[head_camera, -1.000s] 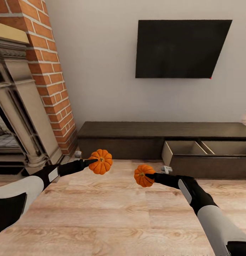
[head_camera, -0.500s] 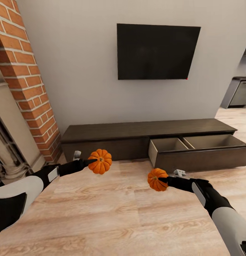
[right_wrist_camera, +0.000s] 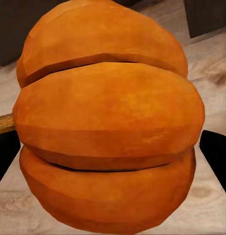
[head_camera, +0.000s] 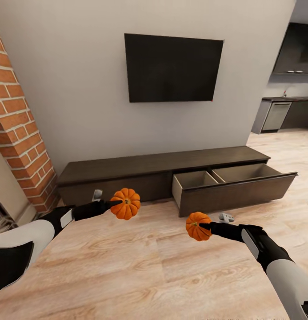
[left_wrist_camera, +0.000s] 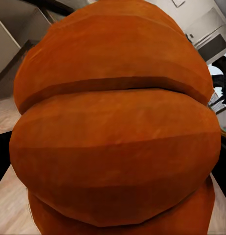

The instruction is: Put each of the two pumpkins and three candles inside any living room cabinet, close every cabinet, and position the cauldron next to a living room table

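Ahead of me the long dark cabinet (head_camera: 158, 171) sits against the wall, directly under the black TV (head_camera: 171, 69). One drawer (head_camera: 234, 189) on the cabinet's right half hangs open with two bare compartments; the wood floor (head_camera: 140, 266) lies between me and it. Brick fireplace (head_camera: 16, 133) stands beside the cabinet's left end. Two pumpkins: my left claw (head_camera: 113, 203) clamps one pumpkin (head_camera: 126, 203), my right claw (head_camera: 206, 226) clamps the other pumpkin (head_camera: 197, 226), both held off the floor, short of the cabinet front.
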Controlling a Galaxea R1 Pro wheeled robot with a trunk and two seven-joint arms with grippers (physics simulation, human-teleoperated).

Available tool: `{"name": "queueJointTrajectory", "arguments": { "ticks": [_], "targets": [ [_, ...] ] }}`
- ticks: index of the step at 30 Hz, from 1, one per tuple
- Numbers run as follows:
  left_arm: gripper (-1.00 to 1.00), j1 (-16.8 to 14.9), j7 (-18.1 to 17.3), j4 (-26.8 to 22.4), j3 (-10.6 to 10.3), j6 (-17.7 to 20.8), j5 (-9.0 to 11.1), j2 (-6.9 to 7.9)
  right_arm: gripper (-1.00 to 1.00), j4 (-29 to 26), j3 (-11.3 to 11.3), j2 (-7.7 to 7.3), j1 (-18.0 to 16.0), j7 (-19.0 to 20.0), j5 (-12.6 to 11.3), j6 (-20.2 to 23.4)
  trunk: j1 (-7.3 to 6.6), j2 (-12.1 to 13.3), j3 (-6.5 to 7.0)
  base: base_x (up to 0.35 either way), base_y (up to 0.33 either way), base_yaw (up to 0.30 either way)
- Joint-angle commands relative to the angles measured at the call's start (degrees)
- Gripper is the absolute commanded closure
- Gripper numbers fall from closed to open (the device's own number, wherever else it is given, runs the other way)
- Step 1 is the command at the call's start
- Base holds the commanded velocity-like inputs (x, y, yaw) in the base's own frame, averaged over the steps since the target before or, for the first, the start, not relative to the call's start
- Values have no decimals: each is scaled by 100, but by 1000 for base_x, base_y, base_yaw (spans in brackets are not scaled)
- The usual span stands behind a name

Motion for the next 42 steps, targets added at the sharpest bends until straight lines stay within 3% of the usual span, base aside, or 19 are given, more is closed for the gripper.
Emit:
{"name": "queueJointTrajectory", "arguments": {
  "ticks": [1,42],
  "targets": [
    [100,0,-5,0,3,0,1,-2,100,1,-4,3,-1,-3,-25,6,0,0,6,0,0,-213],
    [100,0,14,14,-8,-25,-7,-4,100,27,-12,-15,-1,-6,-25,-3,0,0,221,0,0,-220]
  ]
}}
